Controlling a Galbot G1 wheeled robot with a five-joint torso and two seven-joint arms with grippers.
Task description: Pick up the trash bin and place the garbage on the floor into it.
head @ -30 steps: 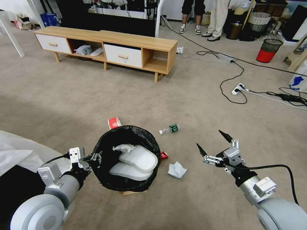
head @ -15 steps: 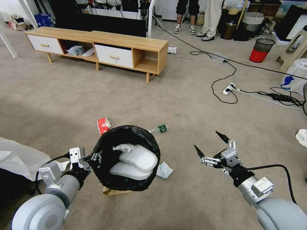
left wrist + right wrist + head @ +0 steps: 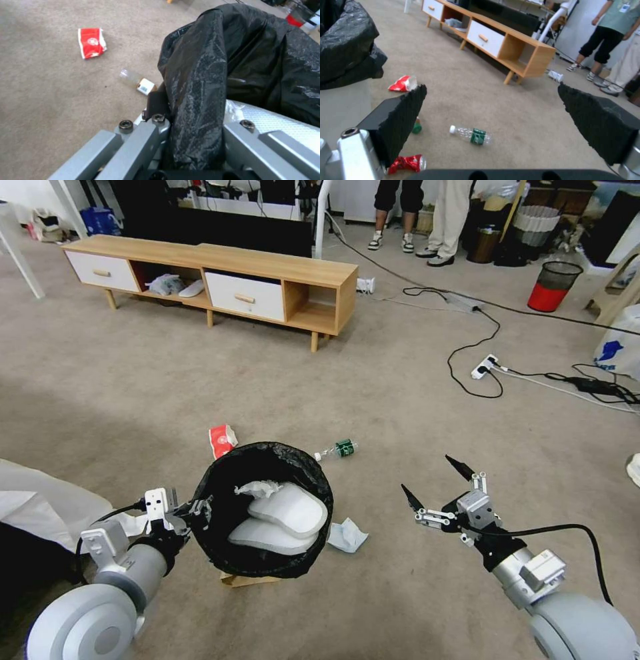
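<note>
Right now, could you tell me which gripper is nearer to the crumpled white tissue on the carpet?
Right. The right gripper hangs open beside the crumpled white tissue; the left gripper, shut on the black-lined trash bin, is at the bin's left rim.

I see the trash bin (image 3: 263, 510) at my left pincer (image 3: 190, 511), above the floor (image 3: 167, 393). A packet (image 3: 221, 439) lies behind it, a bottle (image 3: 337, 449) behind and right, a tissue (image 3: 347, 535) just right. My right pincer (image 3: 432, 487) hangs farther right.

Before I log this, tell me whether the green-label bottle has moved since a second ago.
No. The bottle keeps its gap to the red-white packet on the carpet; the whole view shifted instead.
</note>
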